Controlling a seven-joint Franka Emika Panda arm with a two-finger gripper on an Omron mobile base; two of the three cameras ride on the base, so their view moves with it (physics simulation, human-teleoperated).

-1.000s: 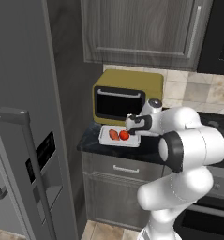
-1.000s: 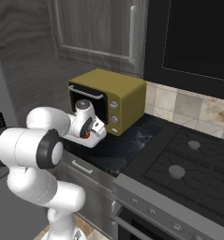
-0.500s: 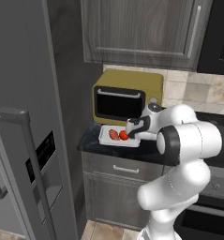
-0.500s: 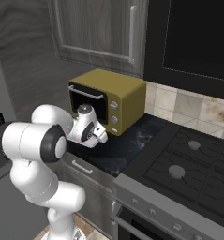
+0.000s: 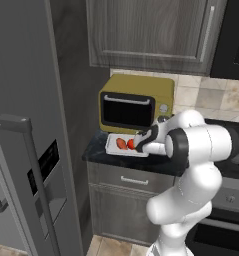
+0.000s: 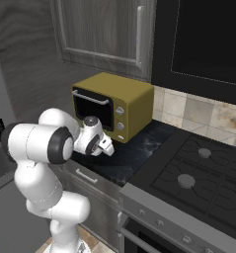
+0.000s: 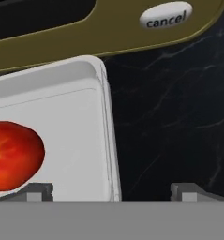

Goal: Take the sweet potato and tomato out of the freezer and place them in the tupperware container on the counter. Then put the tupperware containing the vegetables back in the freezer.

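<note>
Hand view: open end effector straddles tupperware container rim.

tupperware container: I see plain white
tomato: I read bright red, yellowish at its left edge
sweet potato: orange-red
counter: glossy black with thin pale veins
microwave: mustard yellow, black door
freezer: grey, I'd say
</note>
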